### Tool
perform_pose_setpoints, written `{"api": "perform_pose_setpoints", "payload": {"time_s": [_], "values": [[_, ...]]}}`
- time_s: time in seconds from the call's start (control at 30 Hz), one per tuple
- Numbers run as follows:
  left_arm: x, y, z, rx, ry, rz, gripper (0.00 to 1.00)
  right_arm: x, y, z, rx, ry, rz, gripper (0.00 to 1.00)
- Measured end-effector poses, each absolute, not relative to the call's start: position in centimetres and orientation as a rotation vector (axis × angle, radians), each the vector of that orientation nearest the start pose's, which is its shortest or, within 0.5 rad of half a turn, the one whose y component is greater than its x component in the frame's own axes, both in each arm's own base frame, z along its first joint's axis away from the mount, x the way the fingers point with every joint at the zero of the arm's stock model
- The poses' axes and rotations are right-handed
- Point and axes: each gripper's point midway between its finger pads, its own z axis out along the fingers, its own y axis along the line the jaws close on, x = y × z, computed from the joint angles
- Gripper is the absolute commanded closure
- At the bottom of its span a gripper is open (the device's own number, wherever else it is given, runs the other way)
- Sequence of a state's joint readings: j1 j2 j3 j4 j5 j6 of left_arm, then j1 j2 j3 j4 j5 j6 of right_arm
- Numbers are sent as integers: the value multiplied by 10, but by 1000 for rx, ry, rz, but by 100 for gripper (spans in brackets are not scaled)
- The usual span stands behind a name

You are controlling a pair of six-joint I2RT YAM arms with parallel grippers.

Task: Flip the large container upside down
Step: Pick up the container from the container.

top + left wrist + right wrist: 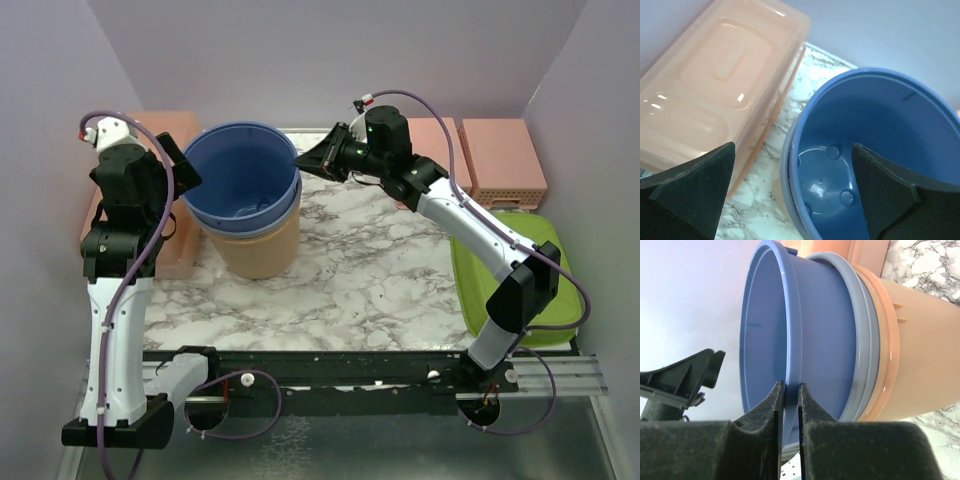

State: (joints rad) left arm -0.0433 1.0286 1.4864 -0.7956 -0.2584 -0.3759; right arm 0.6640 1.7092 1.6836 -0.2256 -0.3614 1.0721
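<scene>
One pink lidded tub [172,128] sits left of three nested, upright containers: blue container [240,175] inside grey container [246,226] inside orange container [262,254]. The left gripper [180,166] gapes wide astride the blue rim's left side. The right gripper [306,160] pinches its right side. Further right are two pink blocks [503,158] and one green tray [472,295].

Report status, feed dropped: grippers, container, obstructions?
Right gripper shut on blue container rim. Left gripper open, opposite rim. Upright, nested in grey tub and peach tub. Pink lidded box beside it.
</scene>
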Motion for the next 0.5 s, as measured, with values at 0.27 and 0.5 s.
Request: {"api": "perform_pose_setpoints", "payload": {"time_s": [0.27,0.5], "values": [[268,31,415,-601,1745,-24,2,353,393,355,209,2103,1516,99],[245,19,416,-662,1749,-132,25,365,389,352,304,2081,1580,100]]}}
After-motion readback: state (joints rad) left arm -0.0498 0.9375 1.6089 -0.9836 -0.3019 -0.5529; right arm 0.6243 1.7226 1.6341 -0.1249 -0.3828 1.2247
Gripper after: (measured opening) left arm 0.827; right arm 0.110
